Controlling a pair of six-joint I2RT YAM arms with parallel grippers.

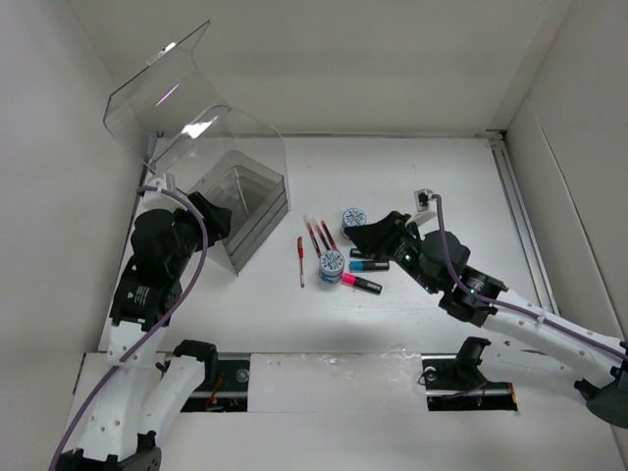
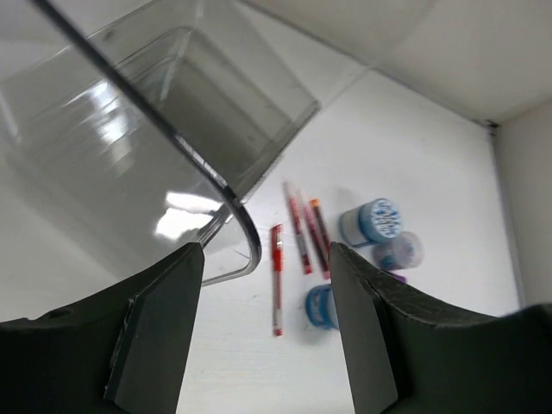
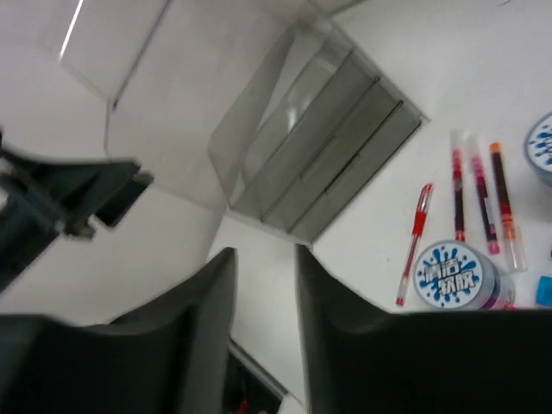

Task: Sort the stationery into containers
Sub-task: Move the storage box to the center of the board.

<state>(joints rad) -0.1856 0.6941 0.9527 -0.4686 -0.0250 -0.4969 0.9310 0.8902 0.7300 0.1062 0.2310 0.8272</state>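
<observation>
The box (image 1: 245,196) stands lid-up at left, with the left gripper (image 2: 266,252) spread open by its lid edge, holding nothing. Pens (image 1: 319,235), tubs (image 1: 332,265) and markers (image 1: 363,285) lie on the table (image 1: 442,186), none boxed yet. The right gripper (image 3: 265,254), parted and empty, hovers by the markers. The first pick seems in hand: it must straddle 1 barrel and close.

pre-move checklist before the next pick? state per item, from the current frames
1. Lid up: ok. The clear box has its lid raised.
2. Left gripper free: ok. Open, empty, at the lid's edge.
3. Right gripper free: ok. Open, empty.
4. Pens in view: ok. Four red pens lie on the table, one apart from the other three.
5. Tubs counted: ok. Three tubs show in the left wrist view.
6. Markers counted: cannot tell. The pink-capped marker and blue-capped marker show. A third is unclear.
</observation>
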